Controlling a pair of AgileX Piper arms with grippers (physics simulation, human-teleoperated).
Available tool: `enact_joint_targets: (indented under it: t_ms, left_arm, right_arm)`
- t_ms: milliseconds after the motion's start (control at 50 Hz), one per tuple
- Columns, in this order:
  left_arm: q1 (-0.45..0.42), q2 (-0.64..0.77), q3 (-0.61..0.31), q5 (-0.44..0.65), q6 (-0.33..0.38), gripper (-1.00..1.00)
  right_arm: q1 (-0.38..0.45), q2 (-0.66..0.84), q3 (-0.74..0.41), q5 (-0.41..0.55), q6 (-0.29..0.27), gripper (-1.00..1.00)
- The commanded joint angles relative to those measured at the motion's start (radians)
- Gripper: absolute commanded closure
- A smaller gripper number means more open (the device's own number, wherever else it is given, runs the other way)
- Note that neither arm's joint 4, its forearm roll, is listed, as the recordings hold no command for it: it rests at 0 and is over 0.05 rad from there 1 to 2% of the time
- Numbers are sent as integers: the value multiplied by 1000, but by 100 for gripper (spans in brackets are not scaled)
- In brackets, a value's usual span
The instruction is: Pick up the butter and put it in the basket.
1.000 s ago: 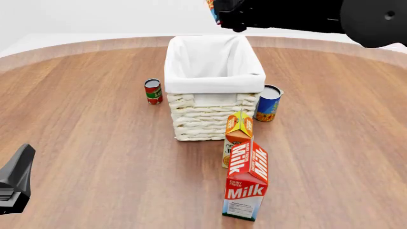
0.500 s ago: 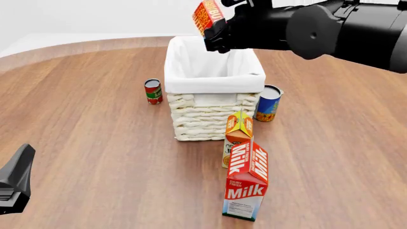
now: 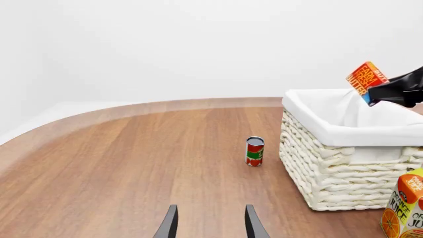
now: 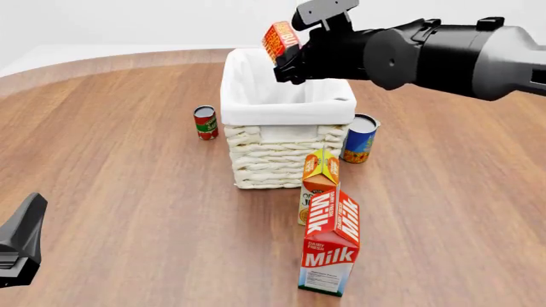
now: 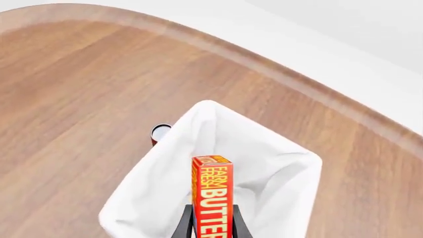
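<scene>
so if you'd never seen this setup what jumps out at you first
The big black right arm, coming in from the right, holds the red-orange butter in its right claw above the far end of the basket. The cream wicker basket with its white liner sits mid-table. Nearest the camera stands the red-and-white milk carton, with the orange juice carton just behind it, by the basket's near right corner.
</scene>
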Motion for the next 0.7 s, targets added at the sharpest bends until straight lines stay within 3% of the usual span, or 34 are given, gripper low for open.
enact_joint_targets:
  t_ms: [20,700]
  left_arm:
    - [0,0,0,0,0,-100]
    - [0,0,0,0,0,-100]
  right_arm:
    - [-6,26,-30,-16,16,100]
    - [-11,80,-43,-42,5,100]
